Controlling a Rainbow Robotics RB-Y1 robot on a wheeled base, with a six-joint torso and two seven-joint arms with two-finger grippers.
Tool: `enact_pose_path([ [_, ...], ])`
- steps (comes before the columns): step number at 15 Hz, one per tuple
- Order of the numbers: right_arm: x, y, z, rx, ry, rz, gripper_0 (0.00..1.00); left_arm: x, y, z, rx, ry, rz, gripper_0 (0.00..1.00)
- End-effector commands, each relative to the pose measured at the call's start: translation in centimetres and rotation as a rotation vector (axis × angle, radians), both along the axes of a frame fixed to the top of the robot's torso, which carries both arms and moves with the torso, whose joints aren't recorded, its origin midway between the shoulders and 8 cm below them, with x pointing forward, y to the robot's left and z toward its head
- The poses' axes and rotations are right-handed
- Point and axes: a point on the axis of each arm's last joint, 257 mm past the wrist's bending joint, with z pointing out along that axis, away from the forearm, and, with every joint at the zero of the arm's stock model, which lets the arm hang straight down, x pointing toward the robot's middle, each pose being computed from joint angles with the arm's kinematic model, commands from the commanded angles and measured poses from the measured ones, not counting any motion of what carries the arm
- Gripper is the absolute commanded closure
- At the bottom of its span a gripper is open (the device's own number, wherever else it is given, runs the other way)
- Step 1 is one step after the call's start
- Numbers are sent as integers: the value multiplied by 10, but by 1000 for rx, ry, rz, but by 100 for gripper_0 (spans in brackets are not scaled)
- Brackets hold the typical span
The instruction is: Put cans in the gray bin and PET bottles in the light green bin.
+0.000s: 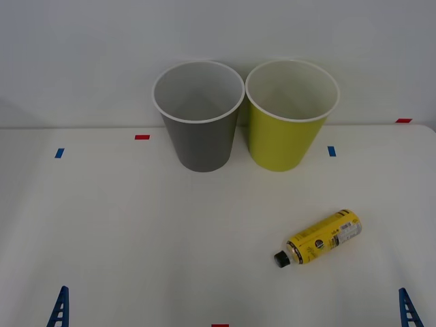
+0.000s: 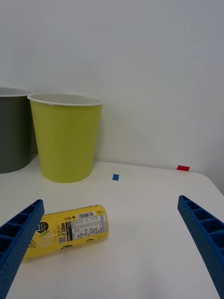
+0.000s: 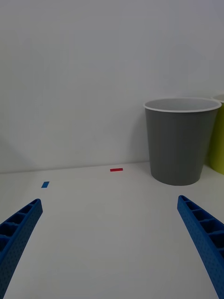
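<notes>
bottle lies on its side on the table, right of centre, cap toward the robot, well short of both bins, so nothing sorted yet. green bin and gray bin stand upright, touching, at the back, mouths open for drops. right gripper spread wide, empty, well above the table on the bottle's side, likely the picker. left gripper wide open, empty, parked on the left.
</notes>
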Motion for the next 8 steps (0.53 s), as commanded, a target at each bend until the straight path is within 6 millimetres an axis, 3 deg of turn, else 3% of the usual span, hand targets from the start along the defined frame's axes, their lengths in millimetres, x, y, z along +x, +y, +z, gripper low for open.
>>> enact_pose_path([
  [1,-8,-4,-27,30,55,-31,0,0,0,0,0,0,0,0],
  [5,-6,-4,-26,81,52,-47,0,0,0,0,0,0,0,0],
  [8,11,-2,-32,111,119,-80,0,0,0,0,0,0,0,0],
])
